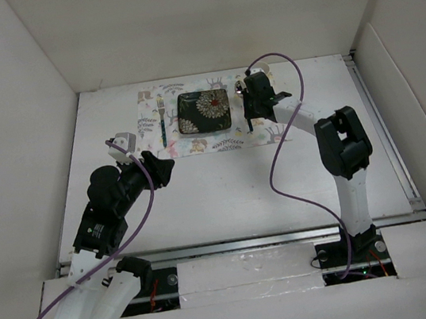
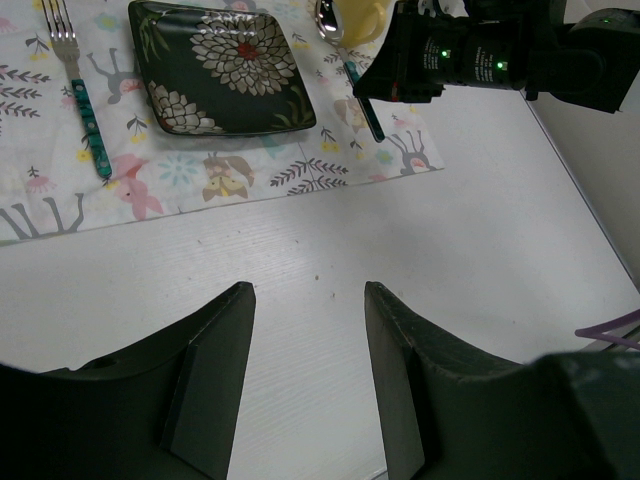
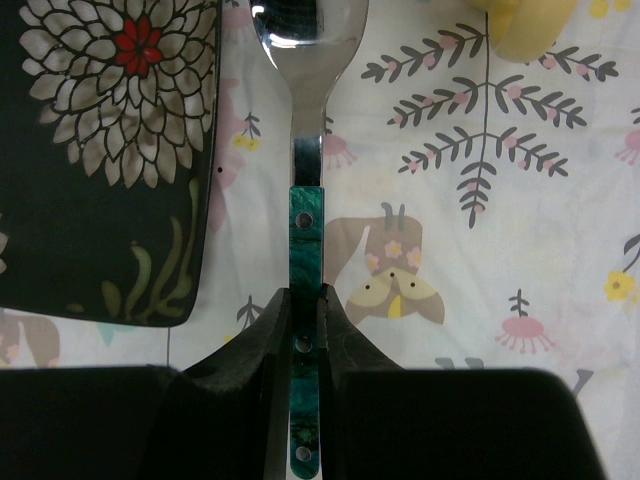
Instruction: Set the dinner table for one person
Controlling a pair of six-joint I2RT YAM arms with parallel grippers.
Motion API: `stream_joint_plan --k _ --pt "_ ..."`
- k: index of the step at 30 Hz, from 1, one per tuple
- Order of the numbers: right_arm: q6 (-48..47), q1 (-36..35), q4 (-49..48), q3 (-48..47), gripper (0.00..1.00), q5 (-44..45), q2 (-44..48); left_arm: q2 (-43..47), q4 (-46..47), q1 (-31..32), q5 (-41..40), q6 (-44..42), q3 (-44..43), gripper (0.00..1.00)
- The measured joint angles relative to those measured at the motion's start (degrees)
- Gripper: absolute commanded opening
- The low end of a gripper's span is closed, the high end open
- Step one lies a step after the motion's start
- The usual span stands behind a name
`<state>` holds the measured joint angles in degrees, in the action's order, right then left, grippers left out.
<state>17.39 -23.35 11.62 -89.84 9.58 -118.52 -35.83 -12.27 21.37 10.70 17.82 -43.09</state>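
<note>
Carefully now: note the right gripper (image 3: 304,300) pinched on the teal handle of the spoon (image 3: 305,150), low on the handle, bowl pointing toward the far side. Cannot tell whether touching the placemat (image 3: 480,250) or just above it. Judging by the layout, setting the spoon down to the right of the plate (image 3: 90,150).

Lower straight, hold the handle parallel to the plate's edge, and let the whole length lie flat on the cloth before parting the jaws. Then lift straight up so as not to drag or roll it.

Mind the narrow gap: plate rim just beside the handle on the left, and a pale yellow object (image 3: 525,25), only partly in view, near the bowl on the right. Avoid nudging either.

Further out, see the fork (image 2: 75,90) lying on the placemat left of the plate, tines away. Note the left gripper (image 2: 308,300), jaws apart and holding nothing, hovering over bare table (image 2: 450,260) just short of the placemat's near edge, well apart from the spoon. Find the table spreading white under everything, placemat on its far middle part. Watch the purple cable (image 1: 275,174) looping beside the right arm.
</note>
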Motion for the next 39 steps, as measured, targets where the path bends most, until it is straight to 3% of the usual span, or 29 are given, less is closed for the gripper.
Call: stream_joint_plan --k 24,30,32,36,39 --pt "1.2 1.0 1.7 -5.3 0.0 1.6 -8.5 -0.8 0.0 0.0 0.0 0.0 0.0 0.45" --pt "1.2 1.6 1.6 -6.3 0.15 1.6 -9.5 -1.0 0.0 0.0 0.0 0.0 0.0 0.45" --pt "1.2 1.7 1.4 -6.4 0.25 1.8 -9.7 -1.2 0.0 0.0 -0.2 0.0 0.0 0.46" --pt "0.7 1.6 0.7 -5.8 0.45 2.0 -9.6 -1.9 0.0 0.0 -0.5 0.0 0.0 0.65" --pt "0.1 1.4 -0.4 -3.2 0.58 2.0 -7.8 -2.0 -0.2 0.0 -0.9 0.0 0.0 0.72"
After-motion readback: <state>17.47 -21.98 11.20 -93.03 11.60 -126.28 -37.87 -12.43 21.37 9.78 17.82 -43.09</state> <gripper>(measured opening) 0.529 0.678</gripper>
